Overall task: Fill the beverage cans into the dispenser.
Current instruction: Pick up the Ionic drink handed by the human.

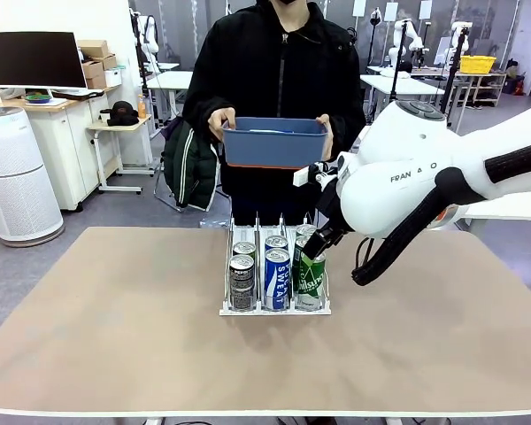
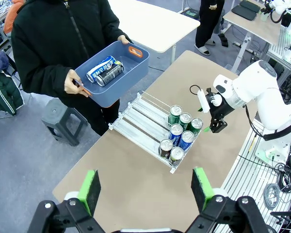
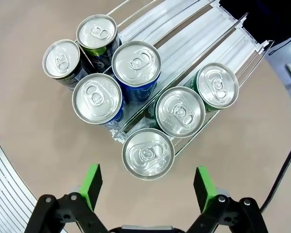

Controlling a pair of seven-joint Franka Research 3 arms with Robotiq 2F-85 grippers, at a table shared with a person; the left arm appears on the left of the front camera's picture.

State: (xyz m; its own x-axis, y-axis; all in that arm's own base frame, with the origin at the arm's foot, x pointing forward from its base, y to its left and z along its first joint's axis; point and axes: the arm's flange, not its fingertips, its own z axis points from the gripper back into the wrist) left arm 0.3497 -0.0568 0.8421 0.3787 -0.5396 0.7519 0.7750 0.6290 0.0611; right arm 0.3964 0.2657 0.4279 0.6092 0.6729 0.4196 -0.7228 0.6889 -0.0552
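The beverage cans (image 2: 185,120) stand mostly in the dispenser (image 2: 136,119) at the middle of the worktop (image 1: 115,310): two dark grey, two blue and three green, bunched at the end nearest the robot. Two more cans (image 2: 105,71) lie in the blue bin (image 2: 136,68) that the person holds at the far edge. The right claw (image 3: 148,174) hangs open just above the front green can (image 3: 148,154), pads wide of its rim and gripping nothing. The left claw (image 2: 145,174) is open too, empty and high over the worktop. The step in hand looks like clearing away from that green lane. The claw should rise straight up so that neither finger clips a can top or a thin divider. It can then go to the bin for a can for the grey or blue lane, both bare at the far end. In the front view the arm hides part of the nearer green cans. Whether the front can sits fully behind the lane's lip is hard to tell.
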